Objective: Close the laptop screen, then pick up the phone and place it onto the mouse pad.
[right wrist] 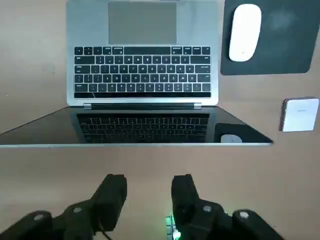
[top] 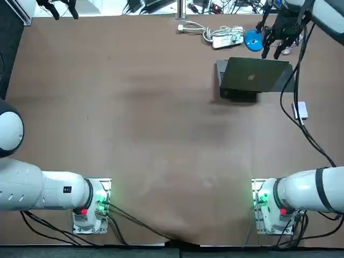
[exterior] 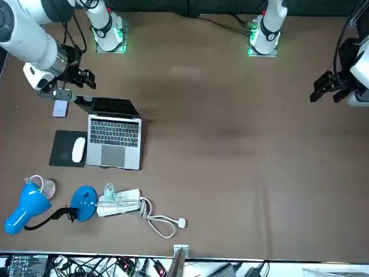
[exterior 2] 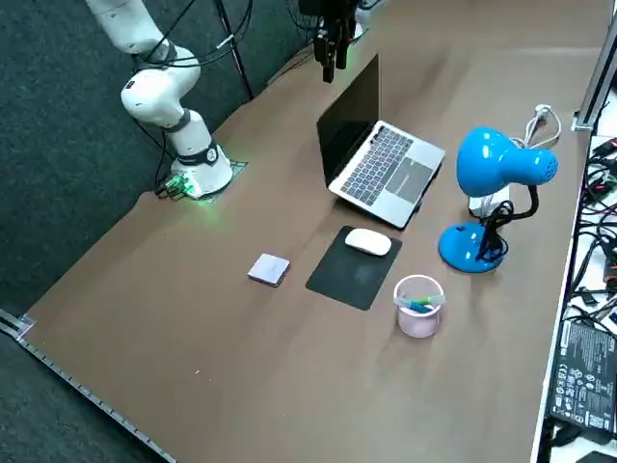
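Right gripper (right wrist: 148, 184), fingers apart and empty, hovers far-side of open silver laptop (right wrist: 142, 75); lid likely stiff-hinged, push top edge.

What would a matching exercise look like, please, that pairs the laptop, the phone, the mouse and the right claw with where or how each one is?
Things:
1. laptop
2. phone
3. mouse
4. right claw

Places or states:
A. resting on the mouse pad
B. open, held in the air behind the raised lid
C. lying flat on the bare table, beside the mouse pad
D. screen up, keyboard showing

Pairs: 1-D, 2-C, 3-A, 4-B
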Tool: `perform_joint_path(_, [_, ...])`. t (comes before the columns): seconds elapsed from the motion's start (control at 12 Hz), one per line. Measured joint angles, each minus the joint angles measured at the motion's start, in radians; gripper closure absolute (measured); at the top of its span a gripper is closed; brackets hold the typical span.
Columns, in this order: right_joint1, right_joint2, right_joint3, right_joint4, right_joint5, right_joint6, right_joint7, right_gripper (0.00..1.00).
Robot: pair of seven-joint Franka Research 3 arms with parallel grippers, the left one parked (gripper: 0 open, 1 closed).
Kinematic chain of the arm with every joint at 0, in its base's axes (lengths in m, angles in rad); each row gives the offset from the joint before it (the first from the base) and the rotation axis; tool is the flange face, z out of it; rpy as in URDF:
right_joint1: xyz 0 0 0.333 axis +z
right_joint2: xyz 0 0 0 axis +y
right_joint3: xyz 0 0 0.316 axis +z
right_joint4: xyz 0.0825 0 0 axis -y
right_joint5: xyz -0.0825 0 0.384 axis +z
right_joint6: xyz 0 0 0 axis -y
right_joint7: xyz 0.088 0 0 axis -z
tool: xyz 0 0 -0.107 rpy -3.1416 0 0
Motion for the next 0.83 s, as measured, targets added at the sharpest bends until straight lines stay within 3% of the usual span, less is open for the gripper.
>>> perform_joint_path(0.08, [0.002, 0.002, 0.0, -0.008, 0.0, 0.005, 0.0, 0.43])
perform_joint_path(0.25, [0.009, 0.01, 0.0, -0.018, 0.0, 0.01, 0.007, 0.64])
perform_joint_path(0.33, [0.012, 0.014, 0.0, -0.024, 0.0, 0.013, 0.01, 0.64])
perform_joint_path(0.5, [0.015, 0.02, 0.0, -0.033, 0.0, 0.021, 0.014, 0.77])
perform_joint_path(0.58, [0.015, 0.023, 0.0, -0.037, 0.0, 0.027, 0.014, 0.77])
perform_joint_path(0.75, [0.016, 0.031, 0.0, -0.042, 0.0, 0.043, 0.015, 0.96])
perform_joint_path(0.83, [0.016, 0.036, 0.0, -0.043, 0.0, 0.051, 0.015, 0.97])
